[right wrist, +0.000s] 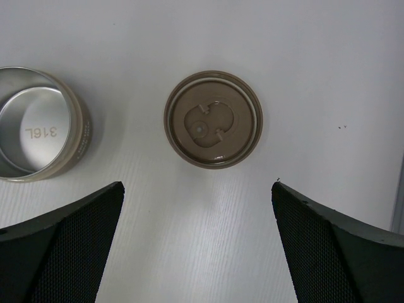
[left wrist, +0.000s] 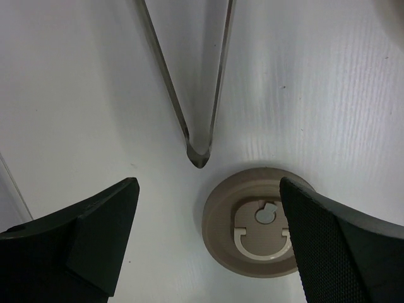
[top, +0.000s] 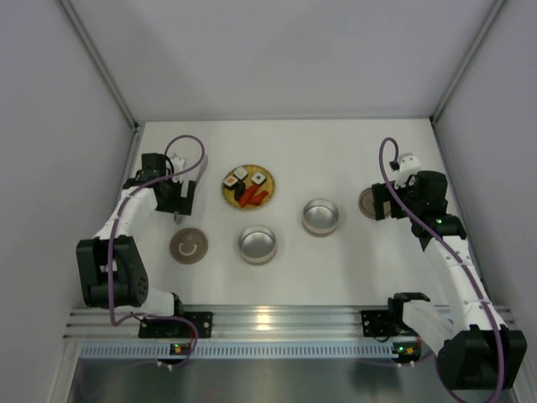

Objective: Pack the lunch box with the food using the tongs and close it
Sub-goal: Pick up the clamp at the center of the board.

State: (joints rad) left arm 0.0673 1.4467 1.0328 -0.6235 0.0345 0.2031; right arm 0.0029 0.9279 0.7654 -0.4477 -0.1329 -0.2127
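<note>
The tongs (left wrist: 197, 88) lie flat on the white table, their joined tip pointing toward my left gripper (left wrist: 208, 184), which hangs open just above them with nothing between its fingers. In the top view the left gripper (top: 178, 208) covers the tongs. The food (top: 249, 187), sushi rolls and red-orange pieces, sits on a yellow woven plate (top: 228, 195). Two open steel lunch box bowls (top: 257, 244) (top: 320, 216) stand mid-table. My right gripper (top: 383, 204) is open over a brown lid (right wrist: 213, 118); in its wrist view the right gripper (right wrist: 196, 185) holds nothing.
A second brown lid (left wrist: 255, 222) lies right below the tongs' tip, also seen as a lid (top: 189, 246) left of the near bowl. One bowl (right wrist: 39, 132) is at the left of the right wrist view. Grey walls enclose the table on three sides.
</note>
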